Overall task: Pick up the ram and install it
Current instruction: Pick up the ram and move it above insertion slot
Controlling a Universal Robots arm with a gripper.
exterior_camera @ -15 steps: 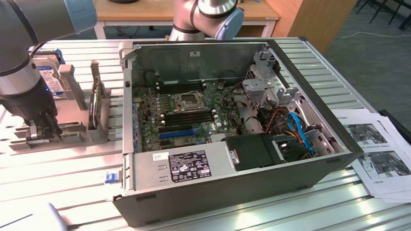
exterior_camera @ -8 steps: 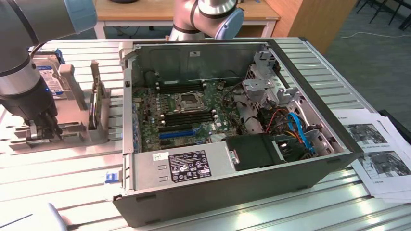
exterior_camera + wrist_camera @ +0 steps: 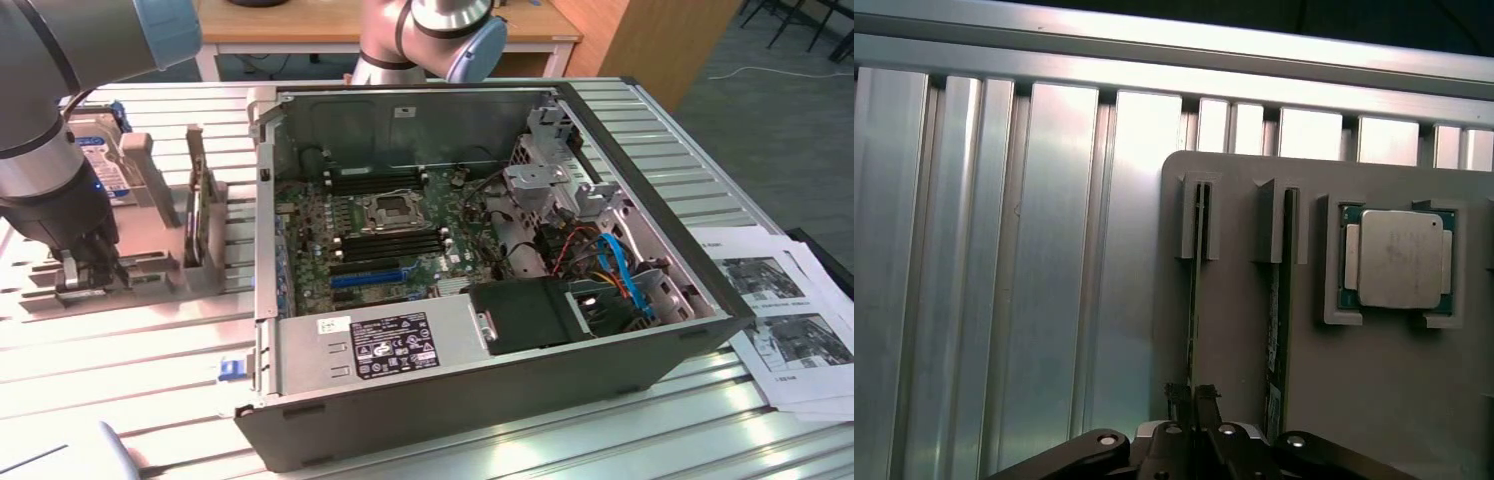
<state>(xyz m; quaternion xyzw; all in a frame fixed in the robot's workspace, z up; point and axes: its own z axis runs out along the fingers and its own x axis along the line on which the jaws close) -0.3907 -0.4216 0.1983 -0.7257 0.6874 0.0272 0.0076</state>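
Silver slats make up the table [image 3: 134, 340]. At the exterior view's left, the pincer [image 3: 76, 274] is squeezed shut on the ram [image 3: 1198, 270], a thin stick standing on edge in a grey holder [image 3: 1239, 380]. It looks light, stiff and easy to break, so its long top edge seems the best place to hold. The open computer [image 3: 534, 380] sits at the exterior view's right.

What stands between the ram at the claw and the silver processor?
Between that ram and the processor stands a second ram stick, seen in the wrist view.
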